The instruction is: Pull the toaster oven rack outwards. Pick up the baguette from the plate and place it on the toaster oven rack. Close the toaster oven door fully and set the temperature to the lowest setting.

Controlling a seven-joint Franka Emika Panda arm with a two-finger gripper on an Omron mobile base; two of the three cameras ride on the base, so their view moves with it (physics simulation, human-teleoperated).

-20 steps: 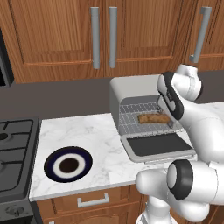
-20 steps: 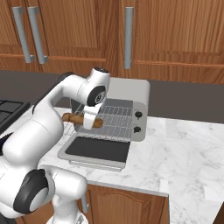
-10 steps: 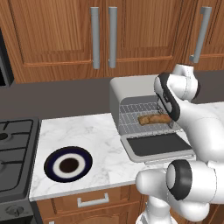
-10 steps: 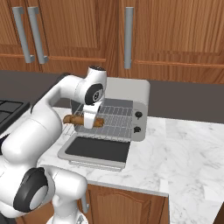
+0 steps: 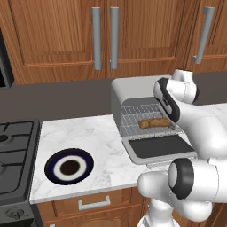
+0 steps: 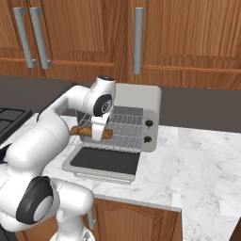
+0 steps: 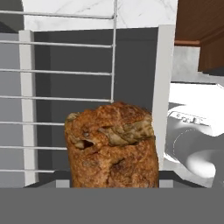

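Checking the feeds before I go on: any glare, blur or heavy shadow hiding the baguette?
Left base view: even light, sharp, baguette clear in the gripper above the rack. Right base view: no glare, but the arm covers its middle. Hand view: crisp, baguette end close up.

Matt light-grey metal is seen on the toaster oven [image 5: 133, 91], thin silver wire on the toaster oven rack [image 5: 142, 116], dark glossy glass in the toaster oven door [image 5: 158, 147]. A rough, cracked brown crust is shown on the baguette [image 7: 113, 146]. The counter [image 5: 99, 142] is polished white marble; the cabinets [image 5: 57, 37] are smooth brown wood.
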